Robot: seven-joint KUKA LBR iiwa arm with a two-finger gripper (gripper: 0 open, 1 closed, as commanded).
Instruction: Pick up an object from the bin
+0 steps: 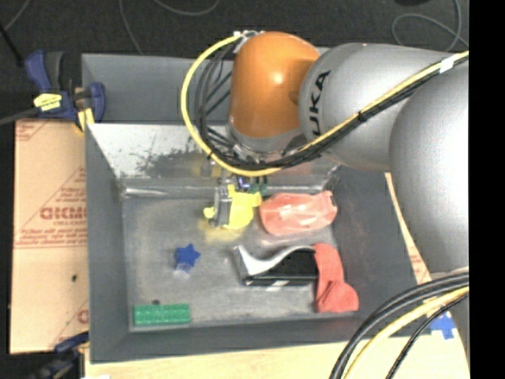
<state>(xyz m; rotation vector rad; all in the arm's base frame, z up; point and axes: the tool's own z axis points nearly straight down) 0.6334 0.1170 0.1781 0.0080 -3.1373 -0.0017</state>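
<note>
Yellow block (241, 212) near the back wall of the bin (106, 212), just beside a pink lump (298, 213), sits under the gripper (226, 205), open or closed I cannot tell; a clean grasp likely needs centring on it, clear of the lump.

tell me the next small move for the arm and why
Probably go straight down onto the yellow piece: the gripper is right at it, and the pink packet lies close beside it, so moving sideways risks a bump.
</note>
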